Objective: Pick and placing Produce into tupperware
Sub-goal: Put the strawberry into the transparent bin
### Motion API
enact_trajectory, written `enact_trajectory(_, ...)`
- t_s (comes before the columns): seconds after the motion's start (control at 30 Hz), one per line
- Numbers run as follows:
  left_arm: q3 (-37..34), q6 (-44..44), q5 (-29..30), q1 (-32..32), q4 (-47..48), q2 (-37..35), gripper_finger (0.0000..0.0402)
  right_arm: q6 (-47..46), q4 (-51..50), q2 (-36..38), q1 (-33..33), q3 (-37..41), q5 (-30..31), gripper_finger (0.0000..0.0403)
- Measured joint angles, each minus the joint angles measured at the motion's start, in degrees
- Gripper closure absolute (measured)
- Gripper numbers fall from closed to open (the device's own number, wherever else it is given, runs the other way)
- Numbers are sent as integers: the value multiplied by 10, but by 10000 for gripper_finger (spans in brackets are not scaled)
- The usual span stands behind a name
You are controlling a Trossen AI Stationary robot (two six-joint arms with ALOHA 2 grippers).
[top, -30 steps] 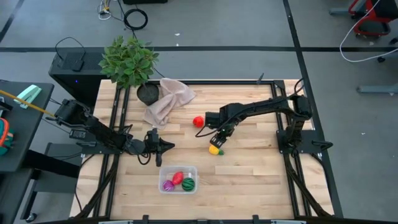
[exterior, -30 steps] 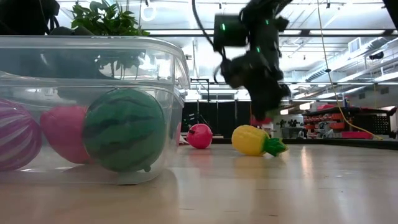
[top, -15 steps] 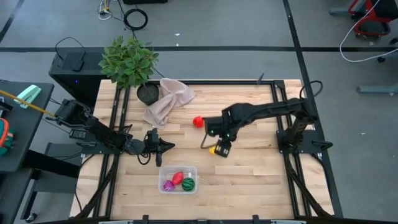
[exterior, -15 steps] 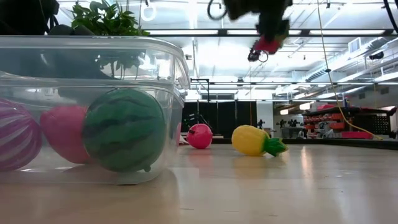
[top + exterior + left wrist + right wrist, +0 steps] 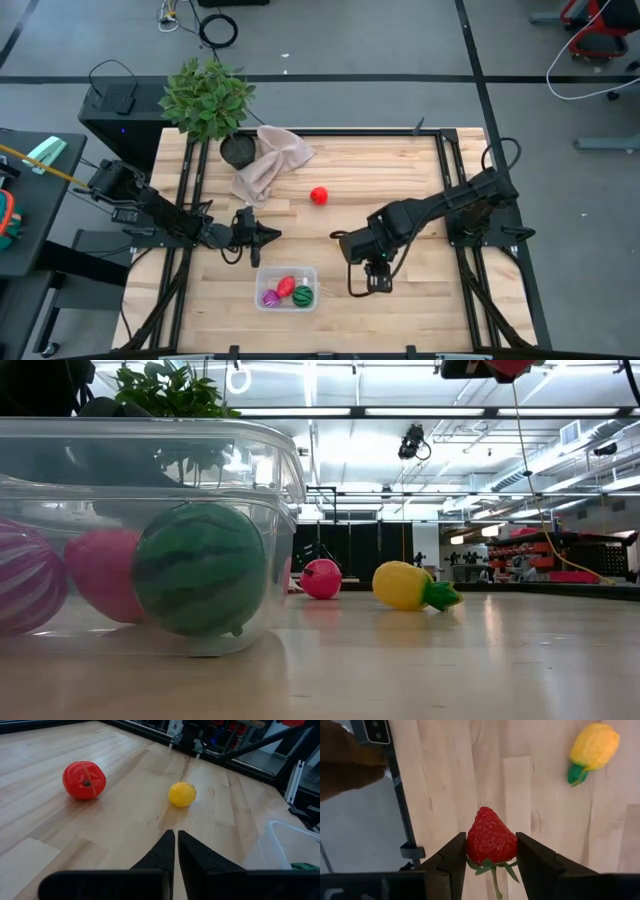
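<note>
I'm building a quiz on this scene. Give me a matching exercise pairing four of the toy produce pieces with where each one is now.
Things:
1. red toy strawberry
2. green striped watermelon ball
3. yellow toy pineapple with green top
4. round red toy tomato

Places:
A. lying on its side on the bare wooden table
B. held between the right gripper's fingers
C. inside the clear plastic tub
D. on the table near the beige cloth

Pairs: 1-B, 2-C, 3-A, 4-D
</note>
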State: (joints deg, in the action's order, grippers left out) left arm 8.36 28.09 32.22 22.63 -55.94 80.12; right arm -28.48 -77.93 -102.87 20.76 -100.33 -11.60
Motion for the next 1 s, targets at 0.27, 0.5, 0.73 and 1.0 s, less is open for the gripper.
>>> enact_trajectory(0.27, 0, 31, 0, 0, 0, 0, 370, -18, 64, -20, 0, -3, -20, 248)
enact_trajectory(0.5, 0, 44, 0, 0, 2, 0, 369, -24, 139, -41, 2, -15, -31, 248)
enact_trajectory(0.73, 0, 43, 0, 0, 5, 0, 376, 32, 143, -136, 0, -162, -39, 248)
enact_trajectory(1.0, 0, 43, -1, 1, 10, 0, 363, 89, 80, -270, -25, -339, -43, 248)
